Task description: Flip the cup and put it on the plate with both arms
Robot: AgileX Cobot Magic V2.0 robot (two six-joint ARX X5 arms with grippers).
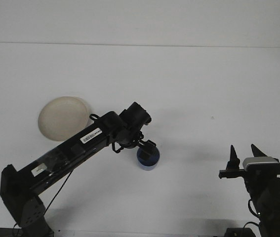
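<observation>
- Cup (148, 160), blue, stands mid-table, right of the cream plate (63, 118).
- Left gripper (148, 148) sits over the cup's rim; finger state unclear.
- Right gripper (243, 152) idles apart, fingers spread, empty.

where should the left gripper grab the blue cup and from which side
Probably across the side wall near the top of the blue cup, coming down from the cup's left, where the left gripper is. The cup stands on end and apart from the plate, so its round wall is free all around.
</observation>
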